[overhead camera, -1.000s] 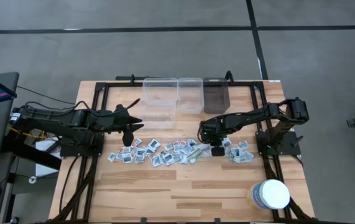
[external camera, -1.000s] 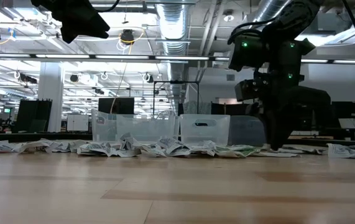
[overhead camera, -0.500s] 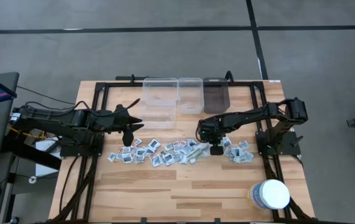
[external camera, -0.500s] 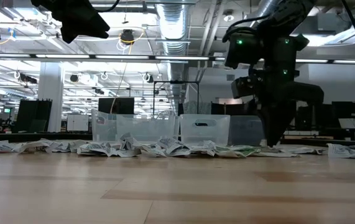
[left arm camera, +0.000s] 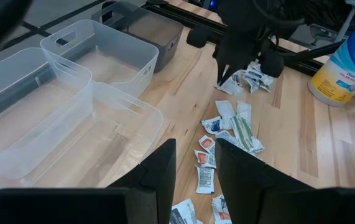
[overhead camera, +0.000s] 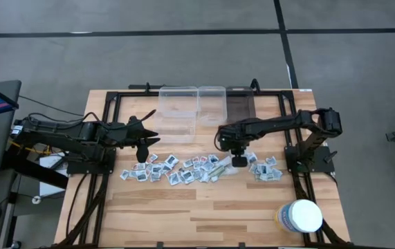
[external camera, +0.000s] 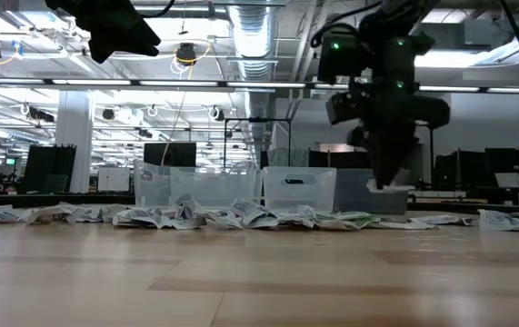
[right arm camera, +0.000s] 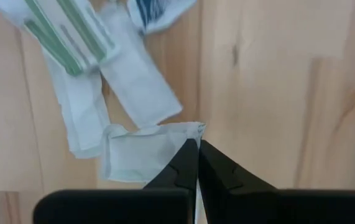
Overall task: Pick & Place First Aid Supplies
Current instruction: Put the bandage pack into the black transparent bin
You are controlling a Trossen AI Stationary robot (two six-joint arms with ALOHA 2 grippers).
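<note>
Four bins (overhead camera: 198,107) sit at the tabletop's (overhead camera: 204,214) upper middle, packets (overhead camera: 183,169) strewn below them, a tub (overhead camera: 299,216) lower right.

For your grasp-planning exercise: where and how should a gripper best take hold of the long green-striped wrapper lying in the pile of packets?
The green-striped wrapper lies flat on the table, overlapping neighbouring packets. Probably best to come straight down from above and pinch across its narrow width near the free end, where a thin edge can likely be caught without gathering the others.
</note>
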